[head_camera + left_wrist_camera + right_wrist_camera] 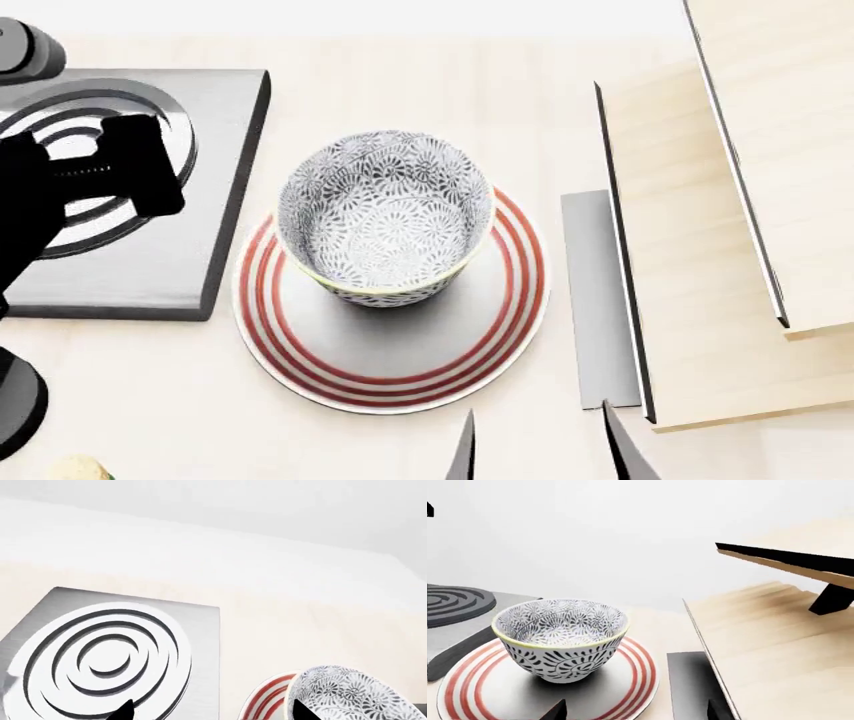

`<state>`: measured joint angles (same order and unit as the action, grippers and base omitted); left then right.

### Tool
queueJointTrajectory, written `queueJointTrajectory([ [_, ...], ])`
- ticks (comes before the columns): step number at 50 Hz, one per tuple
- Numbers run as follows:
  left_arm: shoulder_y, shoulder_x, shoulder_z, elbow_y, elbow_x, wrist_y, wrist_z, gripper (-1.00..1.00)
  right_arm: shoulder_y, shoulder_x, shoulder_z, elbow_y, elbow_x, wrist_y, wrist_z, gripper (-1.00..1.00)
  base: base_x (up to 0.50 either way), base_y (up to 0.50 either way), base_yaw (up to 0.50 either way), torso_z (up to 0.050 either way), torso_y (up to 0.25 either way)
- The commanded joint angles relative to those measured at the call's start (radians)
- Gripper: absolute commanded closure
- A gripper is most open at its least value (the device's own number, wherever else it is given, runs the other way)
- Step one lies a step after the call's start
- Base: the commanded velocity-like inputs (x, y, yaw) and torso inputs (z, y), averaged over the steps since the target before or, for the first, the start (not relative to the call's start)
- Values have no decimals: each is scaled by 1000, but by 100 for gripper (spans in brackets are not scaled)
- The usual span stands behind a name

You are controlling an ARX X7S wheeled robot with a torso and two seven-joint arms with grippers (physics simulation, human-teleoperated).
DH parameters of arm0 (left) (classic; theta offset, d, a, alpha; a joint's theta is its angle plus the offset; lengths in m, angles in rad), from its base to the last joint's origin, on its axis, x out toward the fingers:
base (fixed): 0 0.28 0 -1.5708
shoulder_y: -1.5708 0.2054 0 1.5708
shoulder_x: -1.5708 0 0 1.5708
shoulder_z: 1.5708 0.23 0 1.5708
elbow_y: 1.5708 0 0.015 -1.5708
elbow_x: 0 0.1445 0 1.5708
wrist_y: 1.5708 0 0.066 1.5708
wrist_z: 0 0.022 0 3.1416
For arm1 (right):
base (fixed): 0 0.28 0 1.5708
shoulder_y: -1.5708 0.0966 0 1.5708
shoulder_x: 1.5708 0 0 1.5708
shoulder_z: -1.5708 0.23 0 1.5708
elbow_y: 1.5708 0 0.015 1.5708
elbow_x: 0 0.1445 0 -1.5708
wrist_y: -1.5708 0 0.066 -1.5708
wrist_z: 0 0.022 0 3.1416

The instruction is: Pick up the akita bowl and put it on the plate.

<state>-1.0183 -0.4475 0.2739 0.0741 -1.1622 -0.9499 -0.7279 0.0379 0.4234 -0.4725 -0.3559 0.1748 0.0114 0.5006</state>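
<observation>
1. Akita bowl [383,215] stands upright on the plate [400,375] in your head view, toward the plate's far-left part, so more red-ringed rim shows at the near and right sides.
2. Left of the plate you have the burner [134,260], a grey square slab with raised rings, its right edge just beside the plate's rim.
3. Your left gripper [127,165] hangs over the burner as a dark mass, apart from the bowl; from this view you cannot tell how its jaws stand.
4. Your right gripper [541,450] shows only as 2 finger tips at the near edge, spread apart with nothing between them, just near of the plate.
5. Right of the plate lie a narrow grey strip [594,300] and pale wooden panels [727,250].
6. Left wrist view: you see the burner [113,650] large, with the bowl [353,692] and a sliver of the plate [267,700] at the frame edge. 2 dark finger tips of the left gripper [213,712] sit wide apart and grasp nothing.
7. Right wrist view: the bowl [564,637] rests on the plate [474,685], burner [457,605] behind, wooden panels [767,645] beside. The right gripper [634,710] tips stand wide, released, short of the bowl.
</observation>
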Motion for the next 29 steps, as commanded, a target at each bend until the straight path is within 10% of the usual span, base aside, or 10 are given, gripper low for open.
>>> queueJointTrajectory([
  [1, 28, -63, -44, 101, -39, -17, -46, -100, 3, 40, 26, -158, -14, 86, 37, -100, 0, 0, 0, 0, 0],
  [29, 244, -291, -242, 584, -224, -23, -236, -100, 29, 166, 201, -658, -2, 398, 140, -100, 0, 0, 0, 0, 0],
])
